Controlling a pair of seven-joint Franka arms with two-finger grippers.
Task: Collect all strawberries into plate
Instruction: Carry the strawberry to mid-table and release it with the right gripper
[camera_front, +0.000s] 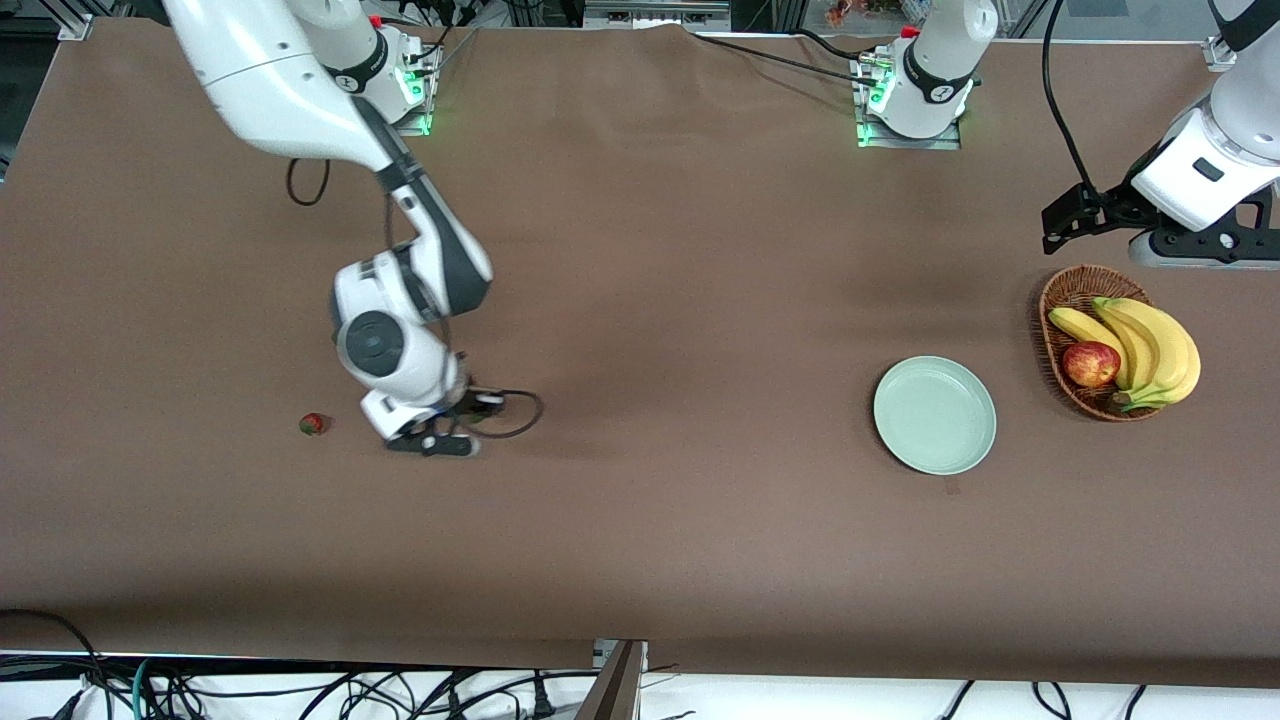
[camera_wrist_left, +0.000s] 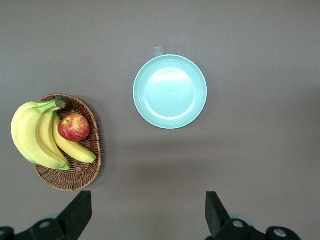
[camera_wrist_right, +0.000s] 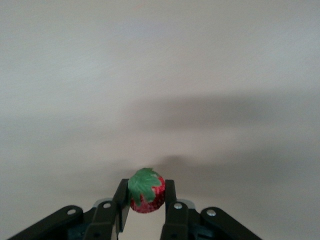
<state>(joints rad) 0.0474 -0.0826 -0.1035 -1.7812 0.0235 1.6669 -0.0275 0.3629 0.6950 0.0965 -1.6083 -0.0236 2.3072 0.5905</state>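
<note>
While table-low, right end effector around strawberry.

No legible text, label, brand, number or sign anywhere in the three views.

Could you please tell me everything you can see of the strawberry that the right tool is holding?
The held strawberry is small and red, with a dimpled skin and a green leafy top turned toward the wrist camera. It sits between the two dark fingers of the right tool, which press on it from both sides. The tool is low over the brown table, toward the right arm's end.
</note>
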